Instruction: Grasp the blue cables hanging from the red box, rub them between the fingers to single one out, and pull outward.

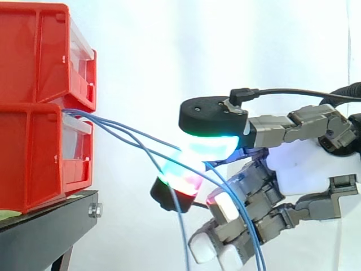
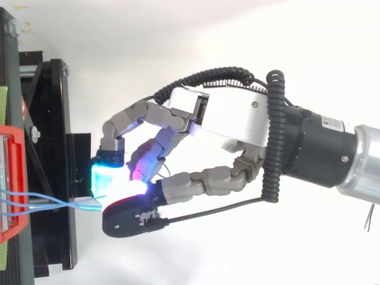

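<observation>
Several thin blue cables [image 1: 113,124] come out from between the two stacked red bins [image 1: 34,152] and run right and downward to my hand [image 1: 299,164]. The hand reaches in from the right. Its cyan-glowing pad [image 1: 208,148] presses down against a green-and-red glowing pad [image 1: 180,176], and the cables are pinched between them. Past the pinch, loose cable lengths [image 1: 254,237] hang down in front of the curled lower fingers. From above, the cables [image 2: 44,202] stretch from the red bin [image 2: 12,184] to the glowing fingertips [image 2: 110,178] of the hand [image 2: 237,119].
The bins sit on a black stand [image 1: 45,226] with a bolt at its corner. Its black frame [image 2: 50,119] lies just left of the fingertips. A white curtain hangs behind everything.
</observation>
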You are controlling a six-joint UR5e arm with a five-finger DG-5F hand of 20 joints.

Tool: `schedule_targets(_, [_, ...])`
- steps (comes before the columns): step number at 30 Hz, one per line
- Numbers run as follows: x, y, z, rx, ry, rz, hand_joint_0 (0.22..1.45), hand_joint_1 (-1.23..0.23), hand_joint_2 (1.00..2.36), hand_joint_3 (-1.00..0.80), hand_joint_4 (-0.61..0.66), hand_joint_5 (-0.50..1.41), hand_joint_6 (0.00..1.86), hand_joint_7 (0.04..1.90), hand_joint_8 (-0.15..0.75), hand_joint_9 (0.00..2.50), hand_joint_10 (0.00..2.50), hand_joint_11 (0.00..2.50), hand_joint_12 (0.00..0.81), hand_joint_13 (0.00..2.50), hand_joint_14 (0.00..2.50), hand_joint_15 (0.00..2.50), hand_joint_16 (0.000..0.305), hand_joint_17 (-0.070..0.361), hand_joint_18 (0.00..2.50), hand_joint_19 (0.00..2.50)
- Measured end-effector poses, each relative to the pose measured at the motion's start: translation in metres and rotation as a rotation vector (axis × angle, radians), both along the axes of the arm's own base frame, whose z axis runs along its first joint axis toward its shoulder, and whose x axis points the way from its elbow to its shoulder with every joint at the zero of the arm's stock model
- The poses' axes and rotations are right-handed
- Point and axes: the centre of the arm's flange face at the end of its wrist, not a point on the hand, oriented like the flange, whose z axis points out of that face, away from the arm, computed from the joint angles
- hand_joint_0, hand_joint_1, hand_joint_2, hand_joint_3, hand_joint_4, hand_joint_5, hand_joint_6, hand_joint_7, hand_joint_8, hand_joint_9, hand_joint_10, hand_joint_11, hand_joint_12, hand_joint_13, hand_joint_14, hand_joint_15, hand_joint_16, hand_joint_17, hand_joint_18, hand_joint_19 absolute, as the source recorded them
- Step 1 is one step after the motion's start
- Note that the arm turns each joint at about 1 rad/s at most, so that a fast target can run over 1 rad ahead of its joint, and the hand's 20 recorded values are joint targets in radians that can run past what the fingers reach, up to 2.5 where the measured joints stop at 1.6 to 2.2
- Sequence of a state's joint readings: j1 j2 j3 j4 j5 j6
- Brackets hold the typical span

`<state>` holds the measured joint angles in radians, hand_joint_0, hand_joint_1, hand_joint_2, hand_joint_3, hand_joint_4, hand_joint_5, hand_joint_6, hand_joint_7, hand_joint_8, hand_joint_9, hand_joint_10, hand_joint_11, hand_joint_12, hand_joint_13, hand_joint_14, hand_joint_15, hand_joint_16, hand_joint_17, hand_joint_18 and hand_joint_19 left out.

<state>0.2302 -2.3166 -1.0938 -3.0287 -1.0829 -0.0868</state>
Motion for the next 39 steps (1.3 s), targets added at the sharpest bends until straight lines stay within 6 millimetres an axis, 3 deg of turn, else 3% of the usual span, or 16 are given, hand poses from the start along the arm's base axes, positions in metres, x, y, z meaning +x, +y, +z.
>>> schedule_targets(8, [-0.021,-0.002,0.028,-0.021,0.086,0.002,0.58,-0.78,1.01,-0.03,-0.04,-0.06,0.88,1.14,0.299,1.07,0.02,0.52,0.438,0.88,0.02,0.47,0.065,0.146,0.79,0.44])
schedule_targets(16, [-0.036,-0.009,0.049,-0.042,0.129,-0.040,0.58,-0.79,1.01,-0.03,-0.06,-0.06,0.87,1.12,0.297,0.87,0.01,0.23,0.440,0.76,0.01,0.30,0.066,0.149,0.70,0.31])
schedule_targets(25, [-0.041,-0.012,0.051,-0.058,0.152,-0.066,0.58,-0.79,1.01,-0.04,-0.08,-0.06,0.87,1.08,0.271,0.70,0.00,0.03,0.438,0.59,0.00,0.13,0.068,0.153,0.54,0.13])
schedule_targets(39, [-0.033,-0.010,0.055,-0.044,0.082,-0.065,0.57,-0.79,1.01,-0.04,-0.06,-0.06,0.87,1.09,0.279,0.73,0.00,0.08,0.436,0.63,0.01,0.20,0.068,0.154,0.53,0.18])
